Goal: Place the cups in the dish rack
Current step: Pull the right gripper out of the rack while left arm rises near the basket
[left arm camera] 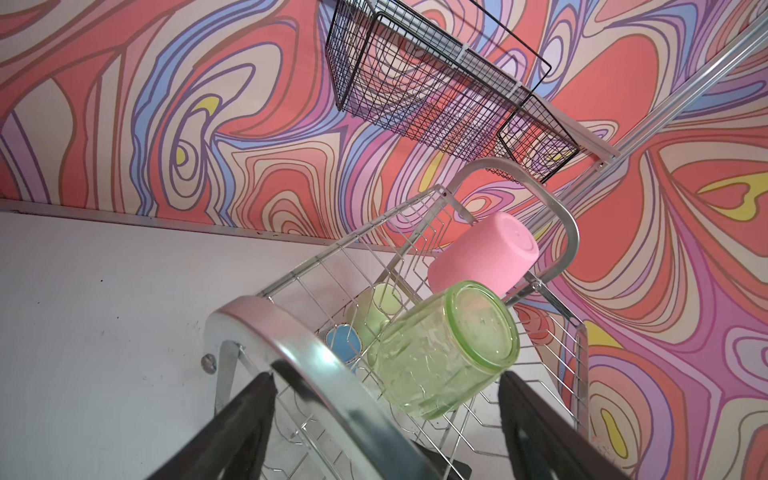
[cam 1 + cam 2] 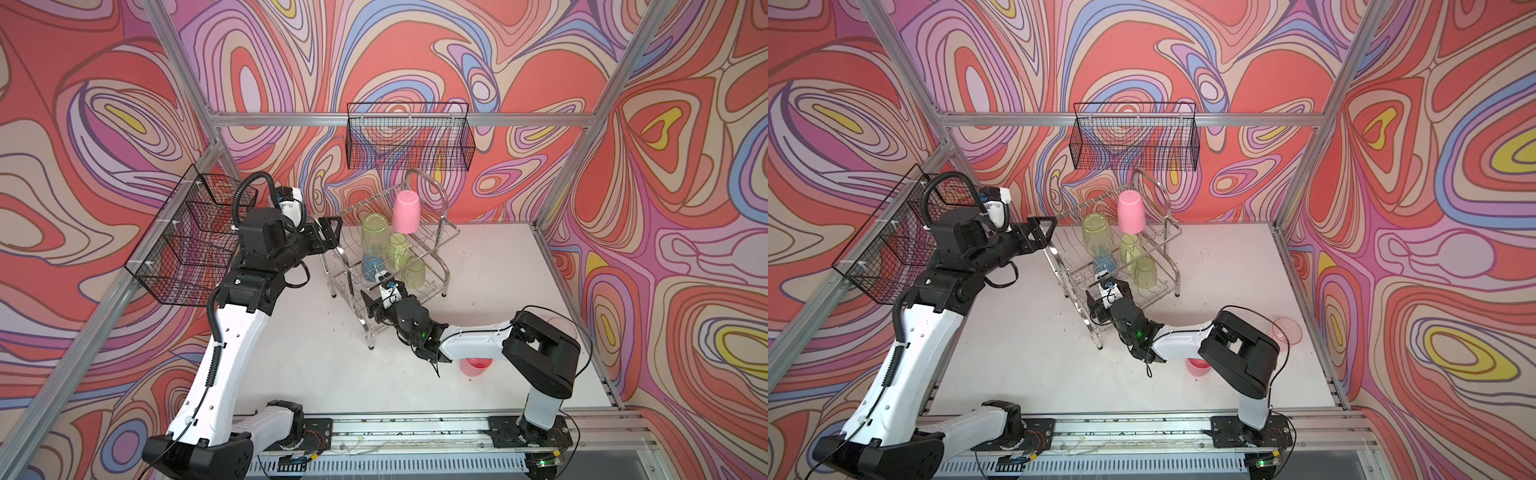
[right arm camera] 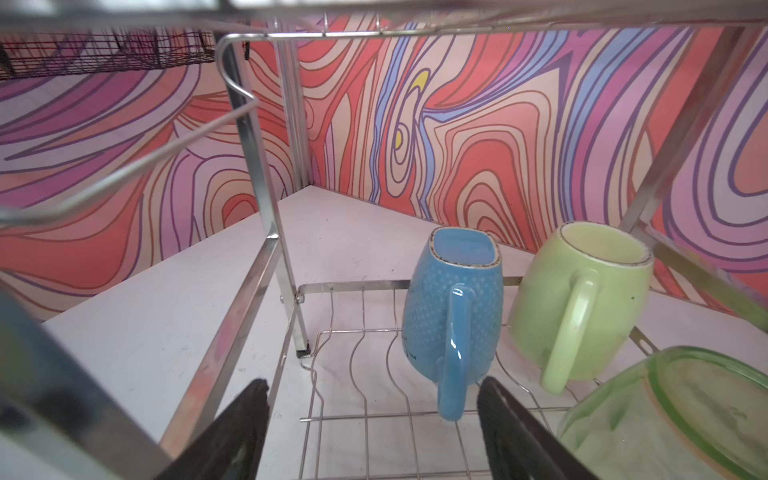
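Observation:
The silver dish rack (image 2: 432,239) stands at the back middle of the white table. On its upper tier a pink tumbler (image 2: 406,211) and a clear green cup (image 2: 375,232) sit upside down. The lower tier holds a blue mug (image 3: 451,307), a pale-green mug (image 3: 582,299) and another clear green cup (image 3: 681,411). My left gripper (image 1: 388,386) is open astride the rack's looped handle (image 1: 291,328), not touching it. At the lower tier's near end my right gripper (image 3: 374,395) is open, with the blue mug's handle just beyond its fingertips. A second pink tumbler (image 2: 475,366) and a clear pinkish cup (image 2: 1286,330) stand on the table by the right arm.
One black wire basket (image 2: 409,137) hangs on the back wall above the rack, and another (image 2: 191,245) hangs on the left wall behind the left arm. Aluminium frame posts edge the white table (image 2: 498,270). The right arm's forearm overhangs the pink tumbler.

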Available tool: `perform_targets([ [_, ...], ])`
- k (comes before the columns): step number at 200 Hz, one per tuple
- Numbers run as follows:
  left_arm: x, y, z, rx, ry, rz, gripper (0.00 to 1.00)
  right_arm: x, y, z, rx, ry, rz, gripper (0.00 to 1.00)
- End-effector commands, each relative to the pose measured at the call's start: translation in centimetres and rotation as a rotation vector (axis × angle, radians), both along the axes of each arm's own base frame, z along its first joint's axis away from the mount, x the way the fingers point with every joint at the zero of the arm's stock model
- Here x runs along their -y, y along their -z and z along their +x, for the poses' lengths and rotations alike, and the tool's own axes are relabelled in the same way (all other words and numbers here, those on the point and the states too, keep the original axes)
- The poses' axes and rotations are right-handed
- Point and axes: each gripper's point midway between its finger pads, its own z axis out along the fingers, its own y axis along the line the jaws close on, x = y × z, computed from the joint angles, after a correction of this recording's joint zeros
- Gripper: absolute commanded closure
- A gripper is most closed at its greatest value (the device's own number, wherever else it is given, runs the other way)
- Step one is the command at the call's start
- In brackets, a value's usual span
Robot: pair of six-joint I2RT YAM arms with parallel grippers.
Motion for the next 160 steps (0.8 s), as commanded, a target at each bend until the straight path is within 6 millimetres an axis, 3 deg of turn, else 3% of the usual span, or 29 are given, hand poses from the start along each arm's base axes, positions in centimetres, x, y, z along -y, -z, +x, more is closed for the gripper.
perform_targets([
  [1, -0.9, 0.6, 0.2, -0.064, -0.033, -0.044, 0.14, 0.3, 1.0, -1.9, -0.081, -0.064, -0.042, 0.18],
  [92, -1.3, -0.9, 2.5, -0.072, 0.01, -0.196, 0.14, 1.7, 0.1, -6.4, -0.108, -0.126, -0.074, 0.18],
  [160, -0.8, -2.4, 5.3, -0.055, 0.044, -0.23, 0.15, 2.8, -0.4, -7.7, -0.12, -0.129, -0.07, 0.19],
])
